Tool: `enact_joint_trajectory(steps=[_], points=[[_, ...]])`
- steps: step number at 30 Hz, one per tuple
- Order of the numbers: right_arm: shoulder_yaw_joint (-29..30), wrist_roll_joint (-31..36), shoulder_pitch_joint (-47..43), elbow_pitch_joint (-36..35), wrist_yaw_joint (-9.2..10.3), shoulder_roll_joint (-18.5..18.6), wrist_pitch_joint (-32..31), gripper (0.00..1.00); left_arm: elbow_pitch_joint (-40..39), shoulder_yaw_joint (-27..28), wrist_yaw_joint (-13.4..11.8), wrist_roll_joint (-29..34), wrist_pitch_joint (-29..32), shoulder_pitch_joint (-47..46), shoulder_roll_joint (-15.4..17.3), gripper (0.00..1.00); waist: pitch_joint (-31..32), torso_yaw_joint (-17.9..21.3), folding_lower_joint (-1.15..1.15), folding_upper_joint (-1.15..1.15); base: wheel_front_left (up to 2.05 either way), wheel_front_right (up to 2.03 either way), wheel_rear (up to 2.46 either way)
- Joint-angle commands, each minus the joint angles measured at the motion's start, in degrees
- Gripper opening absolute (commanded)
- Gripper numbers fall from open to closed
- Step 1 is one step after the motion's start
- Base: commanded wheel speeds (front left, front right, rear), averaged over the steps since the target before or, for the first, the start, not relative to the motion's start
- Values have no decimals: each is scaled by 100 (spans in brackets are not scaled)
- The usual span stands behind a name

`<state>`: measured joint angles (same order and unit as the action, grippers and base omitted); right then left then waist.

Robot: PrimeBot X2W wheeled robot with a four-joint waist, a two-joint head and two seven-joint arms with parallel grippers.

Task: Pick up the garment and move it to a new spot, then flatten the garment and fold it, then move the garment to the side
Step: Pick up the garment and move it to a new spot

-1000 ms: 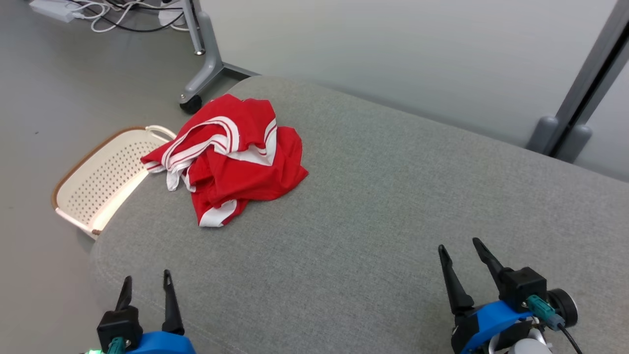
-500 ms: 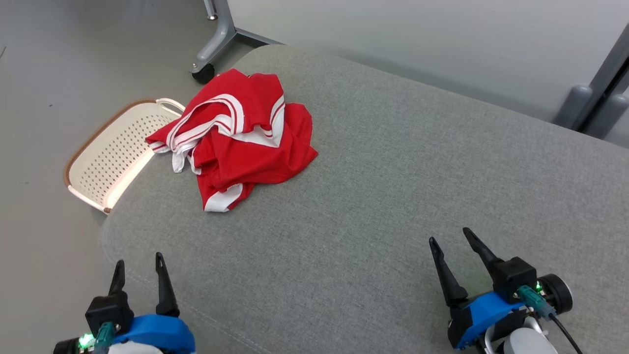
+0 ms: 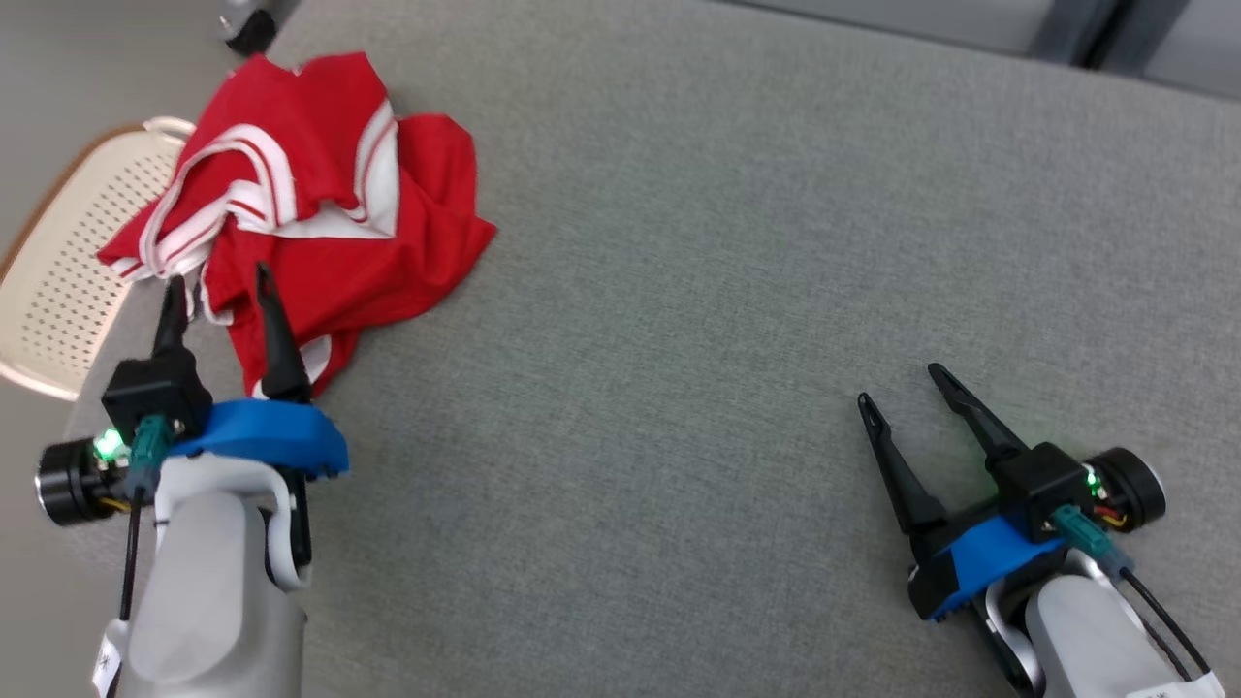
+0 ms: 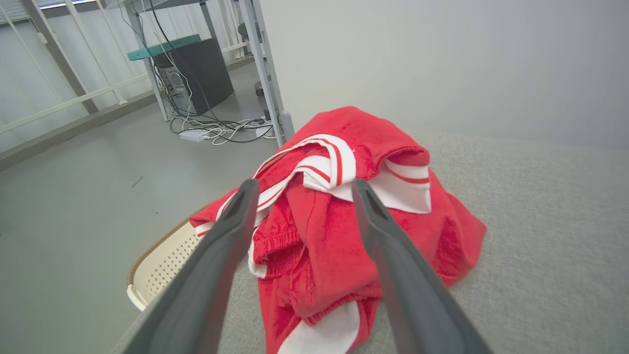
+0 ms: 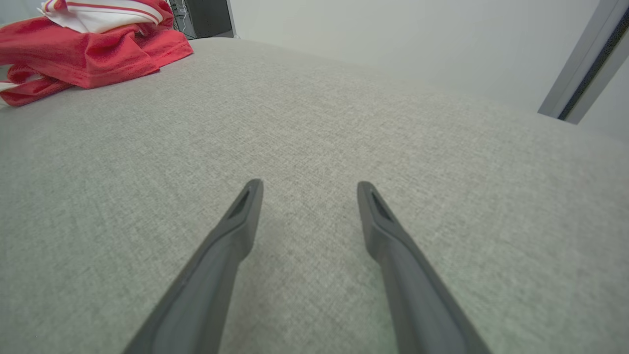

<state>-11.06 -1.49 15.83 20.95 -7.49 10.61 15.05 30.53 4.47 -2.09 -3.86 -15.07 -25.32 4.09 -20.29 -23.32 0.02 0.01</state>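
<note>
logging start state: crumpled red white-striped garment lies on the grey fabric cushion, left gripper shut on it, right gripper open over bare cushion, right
Not quite: the left gripper is open, fingers spread at the crumpled red white-striped garment and gripping nothing, as the left wrist view shows. The rest holds: it lies on the grey fabric cushion, right gripper open over bare cushion.

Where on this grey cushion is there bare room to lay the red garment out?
Bare: the cushion over its middle and right, from the garment to the right fingers. Crowded: the far left corner, where the garment lies bunched, the left fingers open at its near edge, basket alongside.
</note>
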Motion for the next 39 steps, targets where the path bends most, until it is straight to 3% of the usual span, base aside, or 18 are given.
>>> enact_joint_trajectory(steps=[1, 9, 15, 20, 21, 22, 26, 34, 39], points=[[-38, -27, 86, -55, -1, 88, 19, 100, 44, 1, -37, 86, -15, -196, 81, 100, -88, 75, -2, -1, 0, 0, 0], [-274, -192, 224, -327, 0, 316, 5, 100, 714, -232, -38, 424, -16, -1199, 376, 100, -469, 538, -2, -1, 0, 0, 0], [-351, -265, 277, -393, 0, 315, 4, 100, 1838, -221, -347, 552, -14, -1776, 597, 100, -569, 808, -2, -1, 0, 0, 0], [-278, -285, 242, -381, 0, 296, 5, 100, 2596, -65, -618, 398, -8, -2087, 577, 100, -562, 915, -2, -1, 0, 0, 0], [-259, -288, 242, -375, 0, 290, 5, 100, 2671, -63, -613, 382, -10, -2131, 571, 85, -552, 923, -2, -1, 0, 0, 0], [-234, -291, 240, -363, 0, 280, 5, 100, 2713, -62, -574, 336, -11, -2163, 553, 0, -538, 925, -2, -1, 0, 0, 0], [-163, -282, 213, -328, 0, 225, 6, 100, 2459, -38, -490, 256, -14, -2204, 554, 0, -460, 910, -2, -1, 0, 0, 0], [54, -356, 8, -228, -1, -167, 11, 100, 1123, -551, 150, 414, -14, -1956, 478, 0, 97, 932, -2, -1, 0, 0, 0], [158, -374, -185, -71, -1, -519, 11, 100, 593, -1013, 575, 437, -15, -1994, 295, 0, 667, 1237, -2, -1, 0, 0, 0]])
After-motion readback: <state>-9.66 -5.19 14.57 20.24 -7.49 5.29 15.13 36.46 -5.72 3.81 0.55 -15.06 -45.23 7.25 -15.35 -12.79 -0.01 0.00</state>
